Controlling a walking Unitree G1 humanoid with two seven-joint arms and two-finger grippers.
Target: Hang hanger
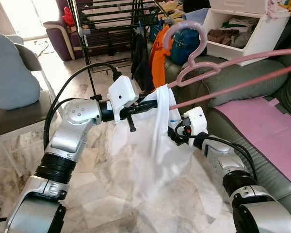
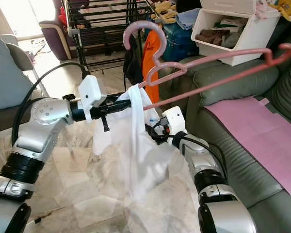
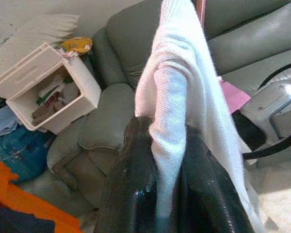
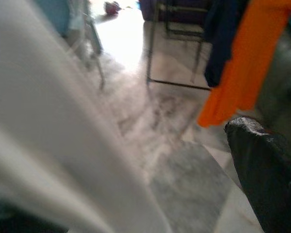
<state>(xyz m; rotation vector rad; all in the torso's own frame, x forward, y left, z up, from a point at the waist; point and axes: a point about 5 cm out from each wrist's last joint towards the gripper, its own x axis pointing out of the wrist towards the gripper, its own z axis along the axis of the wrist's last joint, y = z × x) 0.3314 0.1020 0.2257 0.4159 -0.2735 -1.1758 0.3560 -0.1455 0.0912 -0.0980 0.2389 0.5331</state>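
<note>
Nearest the camera, a white garment (image 1: 153,145) is seen draped from one end of a pink hanger (image 1: 218,70) and hanging down over the marble floor (image 1: 102,194) between the two arms; the left gripper (image 1: 153,103) is closed on a fold of that cloth where it passes over the hanger's end, and in the left wrist view the two black fingers (image 3: 136,184) are pressed either side of a ribbed white band; whether the hanger's bar is also pinched beneath the cloth cannot be told. The right gripper (image 1: 177,127) is held just beside and below, pressed into the garment; whether its fingers are open or closed cannot be told, one black finger (image 4: 266,165) alone being made out in its wrist view, with blurred white cloth alongside.

The hanger is held aloft, tilted, its long bars running out over the grey-green sofa (image 1: 242,82) and its hook (image 1: 186,34) raised towards the black drying rack (image 1: 111,22); an orange garment (image 1: 160,53) and dark clothes are already hung there; behind the sofa arm an open white storage box (image 1: 247,29) is seen, and on the seat a pink sheet (image 1: 266,126).

The step in hand is judged to be the getting of the garment onto the hanger, whose far end is still bare, nothing yet being hooked; the next move would call for the garment's other side to be drawn out and over the hanger's free end, with the garment kept from sliding off the other.
</note>
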